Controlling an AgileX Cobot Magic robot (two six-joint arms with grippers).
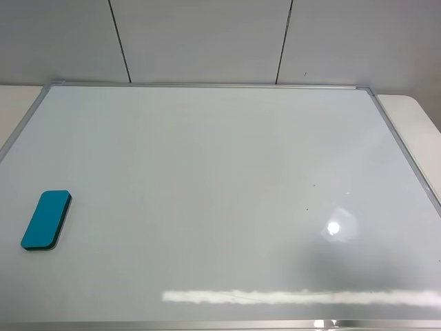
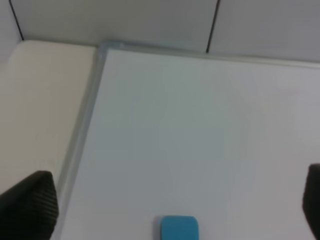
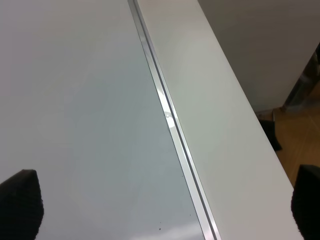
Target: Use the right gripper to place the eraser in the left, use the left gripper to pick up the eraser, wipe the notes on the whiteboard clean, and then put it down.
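The teal-blue eraser (image 1: pixel 47 219) lies flat on the whiteboard (image 1: pixel 220 179) near its left edge, held by nothing. It also shows in the left wrist view (image 2: pixel 179 228), lying between my left gripper's fingertips (image 2: pixel 30 200), which stand wide apart. My left gripper (image 2: pixel 175 207) is open above the board. My right gripper (image 3: pixel 160 210) is open over the board's right frame edge (image 3: pixel 170 120). Neither arm shows in the exterior view. I see no red notes on the board; only two tiny dark specks (image 1: pixel 307 208).
The board lies on a white table (image 1: pixel 413 117) that shows at the left and right. A panelled wall (image 1: pixel 207 41) stands behind. The table's right edge drops to a wooden floor (image 3: pixel 300 135). A bright light glare (image 1: pixel 333 227) reflects on the board.
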